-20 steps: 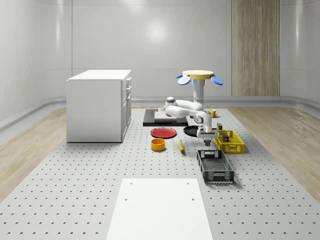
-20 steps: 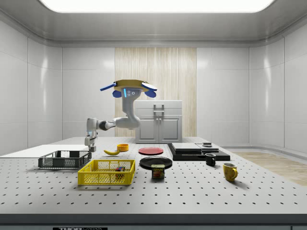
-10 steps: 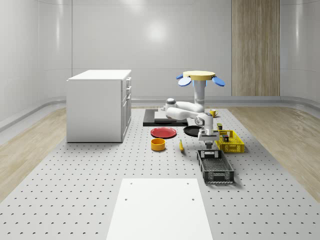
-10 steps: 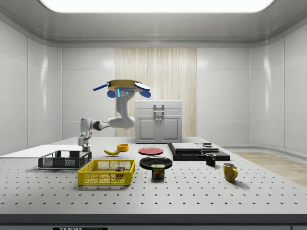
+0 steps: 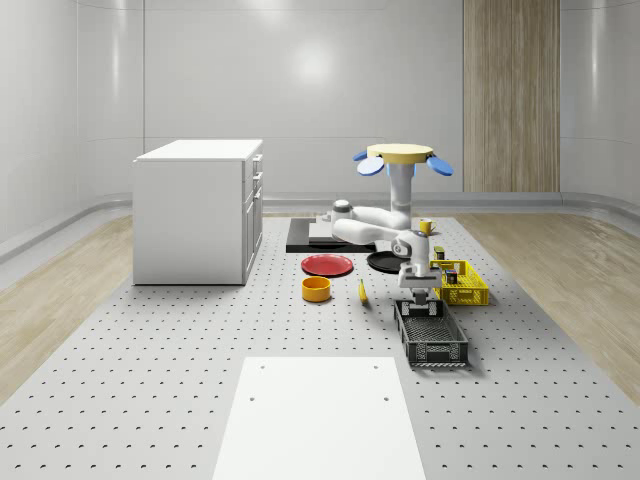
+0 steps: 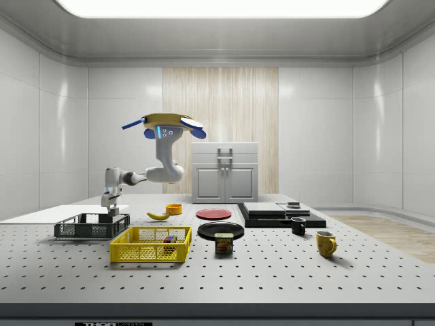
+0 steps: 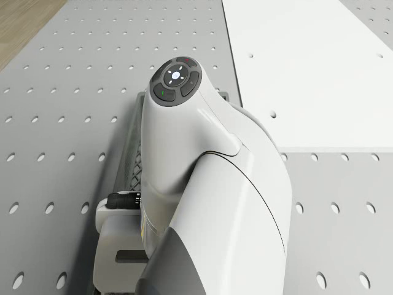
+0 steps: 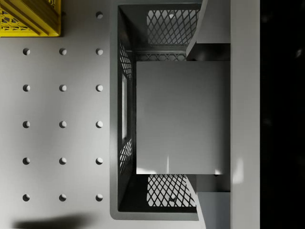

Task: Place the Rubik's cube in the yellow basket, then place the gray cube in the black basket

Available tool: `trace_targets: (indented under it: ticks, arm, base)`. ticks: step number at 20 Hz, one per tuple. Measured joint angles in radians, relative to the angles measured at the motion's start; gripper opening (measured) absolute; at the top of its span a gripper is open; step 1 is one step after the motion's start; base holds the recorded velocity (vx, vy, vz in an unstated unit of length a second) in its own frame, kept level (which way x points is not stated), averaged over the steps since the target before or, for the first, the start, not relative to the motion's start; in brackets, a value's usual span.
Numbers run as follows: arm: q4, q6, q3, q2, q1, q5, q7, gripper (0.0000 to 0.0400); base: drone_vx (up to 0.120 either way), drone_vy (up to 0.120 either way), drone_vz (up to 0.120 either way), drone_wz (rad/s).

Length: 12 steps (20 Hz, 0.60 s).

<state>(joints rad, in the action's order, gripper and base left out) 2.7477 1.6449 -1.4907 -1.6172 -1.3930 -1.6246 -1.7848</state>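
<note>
I count two baskets, two cubes, two plates, two mugs and one each of bowl, banana and can.

Going left to right in the side view: gripper (image 6: 109, 214) hangs over the far end of the black basket (image 6: 91, 226), its jaws clamped on the gray cube (image 8: 180, 117), which I see in the wrist view sitting above that basket's open mesh floor. Drone (image 6: 162, 124) hovers up and to the right of it, above the table (image 6: 272, 272), arm reaching down to the basket.

Next comes the yellow basket (image 6: 150, 244) with one Rubik's cube (image 6: 169, 240) inside it. Behind it lie one banana (image 6: 158, 215) and one yellow bowl (image 6: 174, 208).

Then one red plate (image 6: 213, 213), one black plate (image 6: 221, 229), and one can (image 6: 223, 243) standing just in front of the black plate.

Furthest right: one black mug (image 6: 298, 225) and one yellow mug (image 6: 325, 243), apart from each other.
</note>
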Motion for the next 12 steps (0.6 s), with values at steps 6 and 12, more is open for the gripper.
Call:
trace_targets:
  ticks: [6,12]
  arm:
    - [0.000,0.000,0.000,0.000,0.000,0.000,0.000,0.0250]
    - [-0.001,0.006,0.013,0.000,-0.001,-0.012,-0.001,0.0250]
  base:
    - [0.120,0.000,-0.067,0.000]
    - [0.053,0.000,0.000,0.000]
